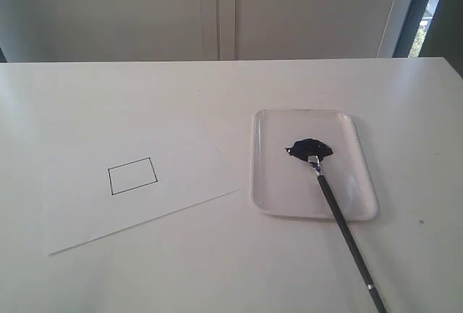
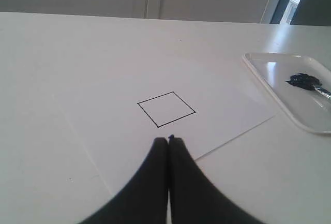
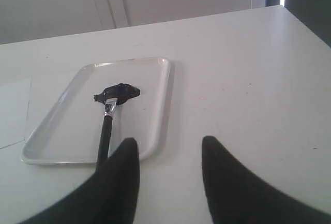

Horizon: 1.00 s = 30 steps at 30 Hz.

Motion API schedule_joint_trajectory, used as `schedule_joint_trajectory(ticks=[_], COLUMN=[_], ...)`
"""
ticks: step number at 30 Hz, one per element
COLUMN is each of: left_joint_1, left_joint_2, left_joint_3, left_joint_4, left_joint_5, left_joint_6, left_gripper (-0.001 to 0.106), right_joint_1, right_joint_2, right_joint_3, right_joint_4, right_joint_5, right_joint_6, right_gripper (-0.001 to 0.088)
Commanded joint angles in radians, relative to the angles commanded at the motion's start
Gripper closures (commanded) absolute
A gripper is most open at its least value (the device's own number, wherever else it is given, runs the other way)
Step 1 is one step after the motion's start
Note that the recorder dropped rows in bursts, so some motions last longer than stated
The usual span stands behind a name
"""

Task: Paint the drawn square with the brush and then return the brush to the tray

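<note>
The brush (image 1: pixel 340 215) is laid across the tray (image 1: pixel 278 176); the left gripper (image 2: pixel 168 140) jaws are pressed together, the right gripper (image 3: pixel 169 144) jaws spread apart.

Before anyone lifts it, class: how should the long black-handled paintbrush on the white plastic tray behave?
The long black-handled paintbrush looks thin and straight: probably stiff, light. Its handle overhangs the white plastic tray rim, so it may roll or pivot. Bristles sit in dark paint; likely to drip.
</note>
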Motion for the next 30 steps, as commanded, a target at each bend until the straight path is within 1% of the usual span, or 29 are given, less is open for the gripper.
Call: schedule_joint_trajectory(ticks=[9,12,13,15,16,17,18,19,20,21,22,23,24,26,27,28,30], left_joint_1=[0.000,0.000,0.000,0.000,0.000,0.000,0.000,0.000,0.000,0.000,0.000,0.000,0.000,0.000,0.000,0.000,0.000], left_joint_2=[0.000,0.000,0.000,0.000,0.000,0.000,0.000,0.000,0.000,0.000,0.000,0.000,0.000,0.000,0.000,0.000,0.000], left_joint_3=[0.000,0.000,0.000,0.000,0.000,0.000,0.000,0.000,0.000,0.000,0.000,0.000,0.000,0.000,0.000,0.000,0.000], left_joint_4=[0.000,0.000,0.000,0.000,-0.010,-0.042,-0.102,-0.189,-0.412,-0.501,-0.549,-0.553,-0.552,-0.552,-0.552,-0.552,-0.552], left_joint_5=[-0.004,-0.004,-0.012,-0.045,-0.091,-0.127,-0.171,-0.211,-0.265,-0.282,-0.301,-0.333,-0.407,-0.487,-0.526,-0.549,-0.565], left_joint_6=[0.000,0.000,0.000,0.023,0.029,0.024,0.019,-0.007,-0.065,-0.075,-0.075,-0.075,-0.073,-0.077,-0.085,-0.119,-0.132], left_gripper=[0.105,0.105,0.105,0.105,0.105,0.105,0.105,0.105,0.105,0.105,0.105,0.105,0.105,0.105,0.105,0.105,0.105], right_joint_1=[0.000,0.000,0.000,0.000,0.000,0.000,0.000,0.000,0.000,0.000,0.000,0.000,0.000,0.000,0.000,0.000,0.000], right_joint_2=[0.000,0.000,0.000,0.000,0.000,0.000,0.000,0.000,0.000,0.000,0.000,0.000,0.000,0.000,0.000,0.000,0.000], right_joint_3=[0.000,0.000,0.000,0.000,0.000,0.000,0.000,0.000,0.000,0.000,0.000,0.000,0.000,0.000,0.000,0.000,0.000], right_joint_4=[-0.009,0.007,0.024,0.055,0.055,0.055,0.055,0.055,0.055,0.055,0.065,0.067,0.067,0.067,0.067,0.067,0.067], right_joint_5=[-0.016,-0.128,-0.190,-0.311,-0.385,-0.458,-0.516,-0.582,-0.684,-0.717,-0.745,-0.744,-0.730,-0.722,-0.740,-0.758,-0.788], right_joint_6=[-0.013,-0.007,-0.007,-0.007,-0.007,-0.007,-0.007,-0.007,-0.007,-0.007,-0.007,-0.007,-0.007,-0.007,-0.007,-0.007,-0.007], right_gripper=[0.0489,0.0489,0.0489,0.0489,0.0489,0.0489,0.0489,0.0489,0.0489,0.0489,0.0489,0.0489,0.0489,0.0489,0.0489,0.0489,0.0489])
